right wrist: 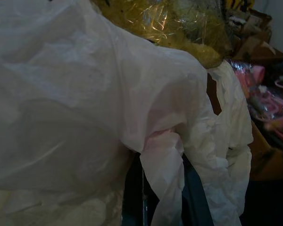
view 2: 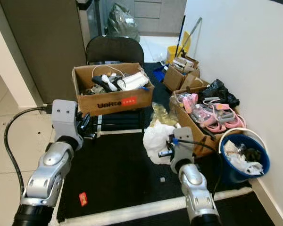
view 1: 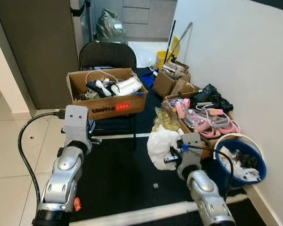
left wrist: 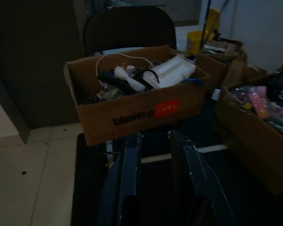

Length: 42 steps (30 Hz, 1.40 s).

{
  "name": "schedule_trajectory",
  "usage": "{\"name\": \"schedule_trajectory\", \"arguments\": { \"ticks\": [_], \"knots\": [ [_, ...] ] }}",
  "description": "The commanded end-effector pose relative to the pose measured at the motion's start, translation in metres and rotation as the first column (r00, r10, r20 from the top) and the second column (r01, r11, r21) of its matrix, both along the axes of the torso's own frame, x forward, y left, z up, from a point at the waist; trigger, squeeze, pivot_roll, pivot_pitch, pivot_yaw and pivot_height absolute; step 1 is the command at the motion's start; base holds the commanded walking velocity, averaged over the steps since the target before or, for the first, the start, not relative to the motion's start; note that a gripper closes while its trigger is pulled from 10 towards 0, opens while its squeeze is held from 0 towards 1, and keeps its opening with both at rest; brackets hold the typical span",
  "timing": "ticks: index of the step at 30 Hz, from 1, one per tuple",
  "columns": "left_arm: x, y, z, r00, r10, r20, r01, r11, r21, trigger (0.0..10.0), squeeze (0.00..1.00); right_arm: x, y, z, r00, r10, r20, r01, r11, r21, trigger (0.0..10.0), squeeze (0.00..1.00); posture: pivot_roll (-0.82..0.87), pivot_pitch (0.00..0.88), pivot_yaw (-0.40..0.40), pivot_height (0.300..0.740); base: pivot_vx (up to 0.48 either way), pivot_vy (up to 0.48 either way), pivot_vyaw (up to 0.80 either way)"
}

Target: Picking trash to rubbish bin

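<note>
While the right gripper is pinching a fold of the white plastic bag between its closed fingers, the bag is hanging just above the black mat, with crinkled yellow wrap sticking out of its top. A small red scrap is lying on the mat near the left arm. To the robot's right, the blue bin is sitting against the white wall, already holding some white and dark trash, and it is well apart from the bag. The left gripper is hovering over the mat with its fingers slightly apart, holding nothing, and it is pointing toward a cardboard box of cables and white parts that is resting on a black chair. Beside the bag, an open box is holding pink items, and a black bundle is lying just behind it by the wall. Farther back, smaller cardboard boxes are standing near a yellow bucket and a mop handle leaning on the wall. A filled bag is sitting in the room beyond.
</note>
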State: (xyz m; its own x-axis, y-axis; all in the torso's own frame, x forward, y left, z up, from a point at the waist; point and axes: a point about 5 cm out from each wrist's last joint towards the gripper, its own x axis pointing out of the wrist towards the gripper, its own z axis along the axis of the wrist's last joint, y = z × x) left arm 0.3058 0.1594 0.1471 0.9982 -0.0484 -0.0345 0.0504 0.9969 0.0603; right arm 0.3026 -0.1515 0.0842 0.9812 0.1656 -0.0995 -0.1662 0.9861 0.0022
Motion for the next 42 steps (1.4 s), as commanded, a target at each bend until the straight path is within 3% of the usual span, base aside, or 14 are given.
{"name": "schedule_trajectory", "arguments": {
  "ticks": [1,27,42],
  "knots": [
    [-0.001,-0.005,-0.005,1.000,-0.020,-0.017,0.019,1.000,-0.004,10.0,0.00,0.002,-0.007,0.006,0.999,-0.039,0.032,0.038,0.999,0.017,10.0,0.00,-0.04,0.044,-0.056,0.740,0.398,0.000,0.00],
    [-0.009,-0.015,-0.019,0.998,-0.040,-0.054,0.039,0.999,-0.025,10.0,0.00,0.017,0.006,0.025,0.991,-0.008,0.132,0.002,0.999,0.046,10.0,0.00,-0.03,0.017,-0.086,0.740,0.397,0.000,0.00],
    [-0.006,-0.014,-0.022,0.996,-0.035,-0.077,0.038,0.999,0.033,10.0,0.00,0.019,0.007,0.024,0.991,-0.018,0.129,0.013,0.999,0.038,10.0,0.00,-0.03,0.000,-0.084,0.740,0.397,0.000,0.00]
  ]
}}
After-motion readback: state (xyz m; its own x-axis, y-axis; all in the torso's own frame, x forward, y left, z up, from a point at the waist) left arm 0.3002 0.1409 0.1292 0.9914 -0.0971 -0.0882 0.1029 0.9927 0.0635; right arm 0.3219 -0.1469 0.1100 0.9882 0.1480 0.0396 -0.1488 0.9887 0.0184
